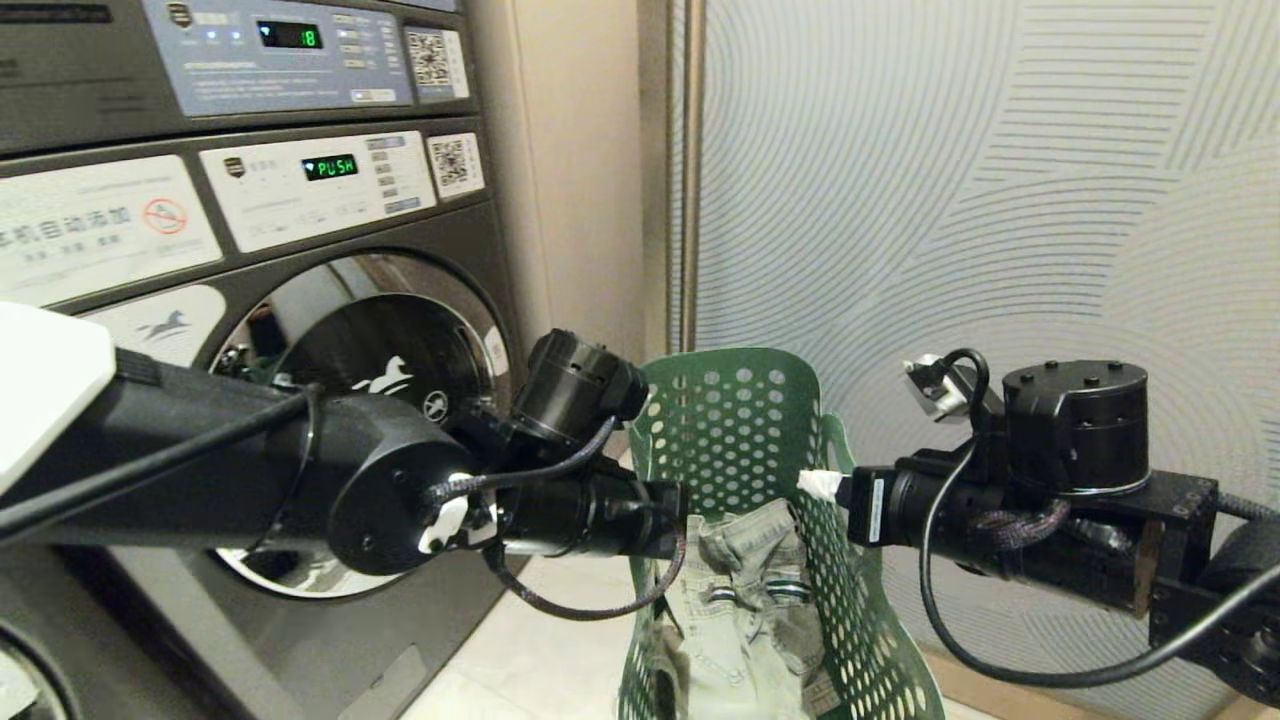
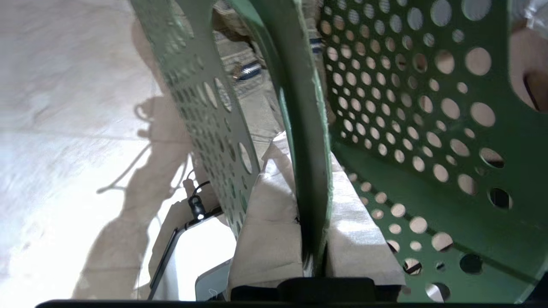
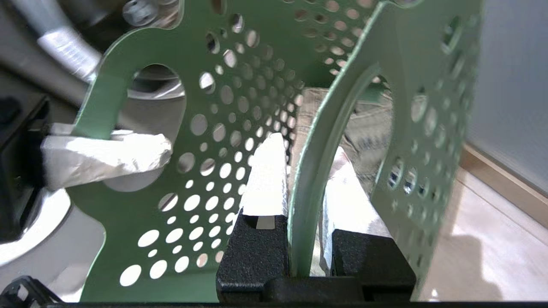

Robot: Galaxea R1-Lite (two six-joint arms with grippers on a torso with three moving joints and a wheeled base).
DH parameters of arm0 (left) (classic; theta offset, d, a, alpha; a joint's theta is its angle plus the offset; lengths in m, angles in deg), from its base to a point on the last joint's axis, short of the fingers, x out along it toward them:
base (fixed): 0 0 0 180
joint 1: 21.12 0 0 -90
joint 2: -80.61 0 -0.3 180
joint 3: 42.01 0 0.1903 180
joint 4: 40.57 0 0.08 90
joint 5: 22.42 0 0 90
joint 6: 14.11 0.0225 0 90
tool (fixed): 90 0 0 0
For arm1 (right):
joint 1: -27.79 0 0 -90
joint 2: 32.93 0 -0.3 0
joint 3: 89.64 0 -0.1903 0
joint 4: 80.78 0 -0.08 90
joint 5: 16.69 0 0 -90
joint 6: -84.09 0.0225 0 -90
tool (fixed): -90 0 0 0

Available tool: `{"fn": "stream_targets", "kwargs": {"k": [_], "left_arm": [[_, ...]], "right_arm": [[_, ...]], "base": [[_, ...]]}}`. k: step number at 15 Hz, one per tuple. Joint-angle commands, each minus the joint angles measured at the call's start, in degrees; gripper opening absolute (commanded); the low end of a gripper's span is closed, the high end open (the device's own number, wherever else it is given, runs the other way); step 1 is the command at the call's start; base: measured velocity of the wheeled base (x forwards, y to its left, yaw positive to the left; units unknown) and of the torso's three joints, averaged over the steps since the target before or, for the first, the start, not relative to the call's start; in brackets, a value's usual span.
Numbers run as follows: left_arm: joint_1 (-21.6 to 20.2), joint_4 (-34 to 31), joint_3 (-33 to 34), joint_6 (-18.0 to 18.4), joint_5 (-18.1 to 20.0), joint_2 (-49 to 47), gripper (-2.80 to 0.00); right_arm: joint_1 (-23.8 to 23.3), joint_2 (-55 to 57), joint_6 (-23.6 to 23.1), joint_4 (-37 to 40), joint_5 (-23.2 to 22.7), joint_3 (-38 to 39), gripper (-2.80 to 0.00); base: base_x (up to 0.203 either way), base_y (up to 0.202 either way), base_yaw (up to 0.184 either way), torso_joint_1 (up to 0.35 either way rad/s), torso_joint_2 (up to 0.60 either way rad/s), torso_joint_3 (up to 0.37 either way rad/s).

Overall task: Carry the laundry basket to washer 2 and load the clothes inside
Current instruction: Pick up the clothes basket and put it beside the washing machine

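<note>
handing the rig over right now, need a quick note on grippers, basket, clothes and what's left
Left gripper: shut on the basket's left handle.
Right gripper: shut on the right handle.
Basket: held between both arms, just right of the washer showing PUSH.
Clothes: all in the basket.
Washer door: looks closed.
Done: basket gripped by both handles.
Left: bring the basket to washer 2, set it down, open the door, load the clothes.

green laundry basket (image 1: 745, 420) perforated with round holes, holding pale olive clothes (image 1: 745, 590) with dark-and-white striped trim; black arms with white-wrapped fingers (image 3: 265, 175); dark grey washer (image 1: 300, 300) with chrome door ring and green display; pale wall panel (image 1: 1000, 180) patterned with fine curved lines.
</note>
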Motion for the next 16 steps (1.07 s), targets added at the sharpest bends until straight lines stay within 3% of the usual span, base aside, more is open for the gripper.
{"fn": "stream_targets", "kwargs": {"k": [1, 16], "left_arm": [[0.0, 0.0, 0.1, -0.2, 0.0, 0.2, -2.8], [0.5, 0.1, 1.1, -0.2, -0.1, 0.9, -2.8]], "right_arm": [[0.0, -0.1, 0.1, -0.2, -0.1, 0.3, -2.8], [0.4, -1.1, -0.3, -0.3, -0.1, 1.4, -2.8]], "base": [[0.003, -0.012, 0.173, 0.005, 0.0, 0.0], [0.001, -0.008, 0.175, 0.0, 0.0, 0.003]]}}
